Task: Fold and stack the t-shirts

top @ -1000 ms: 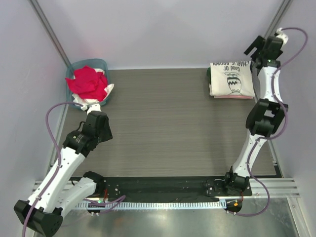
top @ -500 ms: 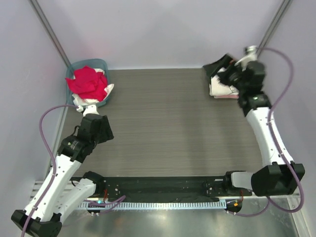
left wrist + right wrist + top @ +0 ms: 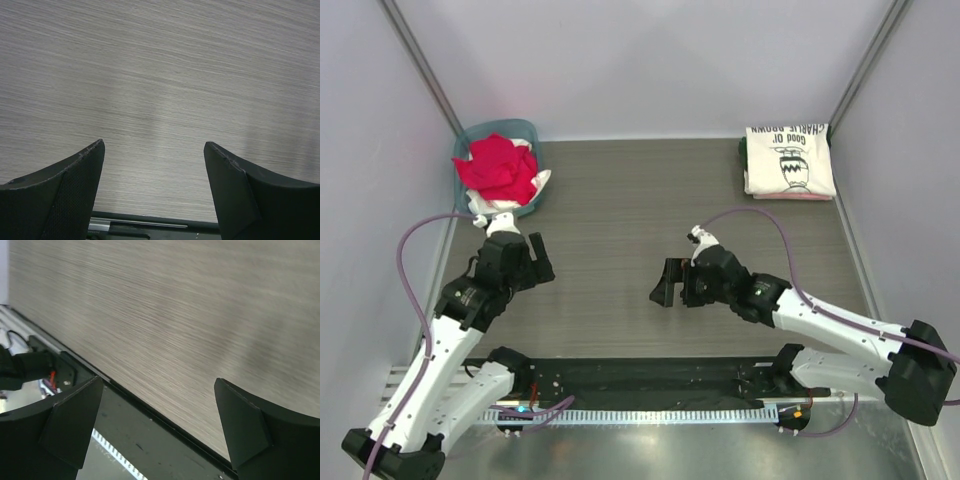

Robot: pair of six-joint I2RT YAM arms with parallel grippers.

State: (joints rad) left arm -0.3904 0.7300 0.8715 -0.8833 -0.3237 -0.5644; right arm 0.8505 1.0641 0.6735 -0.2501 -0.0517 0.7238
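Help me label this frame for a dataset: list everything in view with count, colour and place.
cream t-shirt: 1, cream with black print, folded, far right corner
pink t-shirt: 1, pink, only an edge showing under the cream one
red t-shirt: 1, red, crumpled on top in the basket
white t-shirt: 1 visible, white, under the red one, spilling over the basket's near rim
basket: 1, teal, far left corner
table: 1, grey wood-grain
cables: 2, purple, one along each arm
left gripper: 1, black, open, above bare table near the basket
right gripper: 1, black, open, above bare table near the front middle
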